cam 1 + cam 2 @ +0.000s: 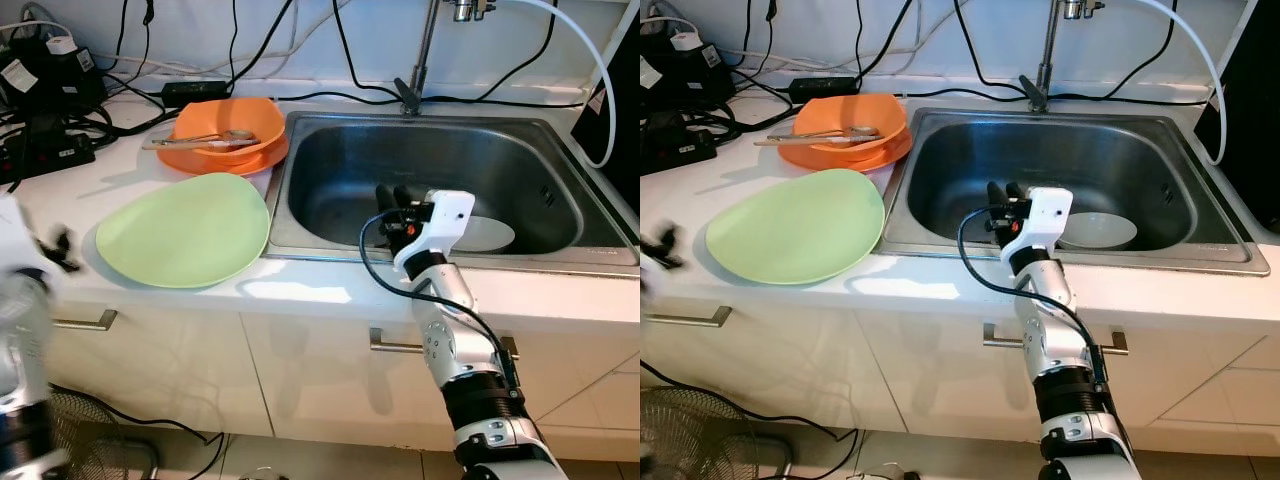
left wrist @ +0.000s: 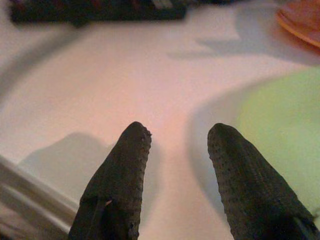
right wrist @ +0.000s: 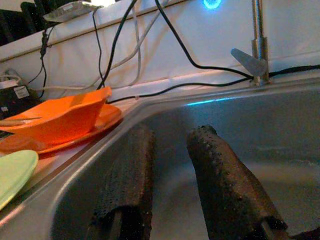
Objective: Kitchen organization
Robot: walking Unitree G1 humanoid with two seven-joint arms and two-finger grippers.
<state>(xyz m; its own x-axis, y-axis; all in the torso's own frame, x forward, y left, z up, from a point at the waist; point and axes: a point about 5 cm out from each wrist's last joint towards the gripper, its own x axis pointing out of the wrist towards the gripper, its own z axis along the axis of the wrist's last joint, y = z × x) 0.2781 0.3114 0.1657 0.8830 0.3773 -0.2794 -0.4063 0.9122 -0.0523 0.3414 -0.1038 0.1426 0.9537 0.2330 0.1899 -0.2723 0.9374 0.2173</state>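
Observation:
A light green plate (image 1: 185,230) lies on the white counter (image 1: 110,185) left of the steel sink (image 1: 330,170). Behind it an orange bowl (image 1: 228,122) sits on an orange plate (image 1: 250,160), with metal utensils (image 1: 200,140) lying across the bowl. A pale dish (image 1: 490,234) rests on the sink floor. My right gripper (image 1: 393,195) hangs above the sink near its front wall, fingers (image 3: 215,165) a little apart and empty. My left gripper (image 2: 175,135) is open over bare counter just left of the green plate (image 2: 280,140), blurred at the counter's front edge (image 1: 60,248).
A faucet (image 1: 425,50) rises behind the sink, with a white hose (image 1: 600,60) to its right. Black power strips and cables (image 1: 45,90) crowd the back left of the counter. Cabinet handles (image 1: 85,322) run below the edge, and a fan (image 1: 100,440) stands on the floor.

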